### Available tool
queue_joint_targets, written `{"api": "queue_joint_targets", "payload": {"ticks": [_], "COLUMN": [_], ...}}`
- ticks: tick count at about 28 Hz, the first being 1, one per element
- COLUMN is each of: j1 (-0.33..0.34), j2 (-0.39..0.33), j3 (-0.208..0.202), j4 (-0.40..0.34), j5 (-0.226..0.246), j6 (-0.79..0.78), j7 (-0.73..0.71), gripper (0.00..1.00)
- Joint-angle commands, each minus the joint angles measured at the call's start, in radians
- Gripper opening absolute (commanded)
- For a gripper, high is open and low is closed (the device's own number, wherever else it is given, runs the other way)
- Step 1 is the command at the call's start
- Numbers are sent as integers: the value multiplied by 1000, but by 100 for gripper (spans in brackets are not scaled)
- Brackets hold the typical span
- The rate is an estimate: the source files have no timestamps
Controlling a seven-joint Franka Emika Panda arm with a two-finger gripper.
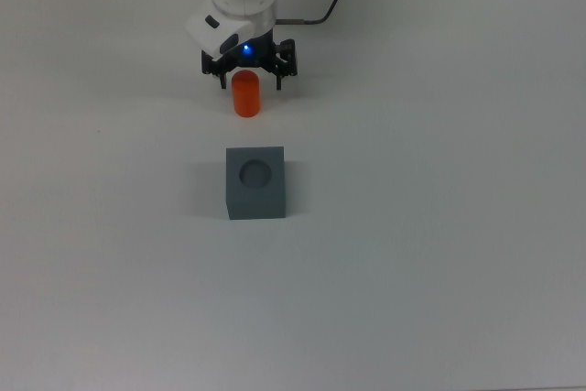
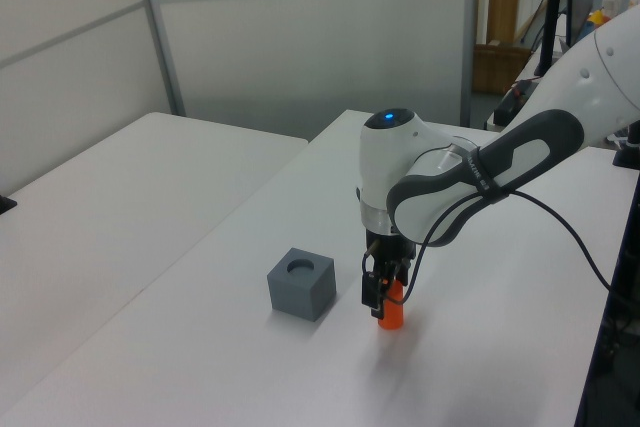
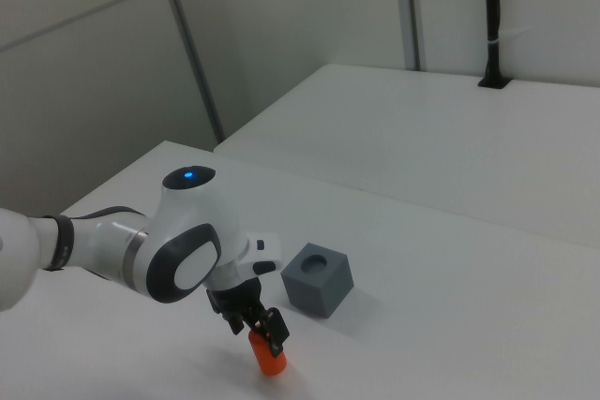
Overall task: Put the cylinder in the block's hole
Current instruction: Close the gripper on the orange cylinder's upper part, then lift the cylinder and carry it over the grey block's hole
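Here the gripper (image 1: 248, 77), fingers apart, straddled the upright cylinder (image 1: 244, 95) above the block (image 1: 255, 182), top view's upper centre.

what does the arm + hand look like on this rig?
White glossy arm with dark grey joint bands and a black cable trailing from the wrist. A blue light glows on the last link. The hand is black, with two slim fingers.

Robotics lab: white tables (image 2: 150, 177), partition walls (image 3: 281, 25), cabled arm (image 2: 450, 177).
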Motion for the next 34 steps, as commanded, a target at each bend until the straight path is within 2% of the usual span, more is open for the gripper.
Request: {"api": "queue_joint_targets", "payload": {"ticks": [1, 2, 3, 6, 8, 14, 17, 26, 29, 30, 34], "j1": [-16, -24, -27, -31, -33, -33, -33, -25, -22, -21, -17], "j2": [-5, -5, -4, -4, -4, -5, -5, 27, 68, 100, 166], "j3": [-6, -6, -6, -6, -9, -12, -12, -6, -3, -1, 0], "j4": [-2, -2, -2, -2, -2, 5, 35, 291, 372, 430, 530], "j5": [-11, -11, -11, -11, -11, -12, -11, -6, -1, 0, 0], "j6": [11, 8, 6, 2, -9, -49, -81, -330, -357, -368, -373], "j7": [-41, -56, -62, -76, -90, -114, -114, -101, -99, -99, -96], "gripper": [83, 68, 61, 49, 34, 11, 10, 11, 11, 11, 11]}}
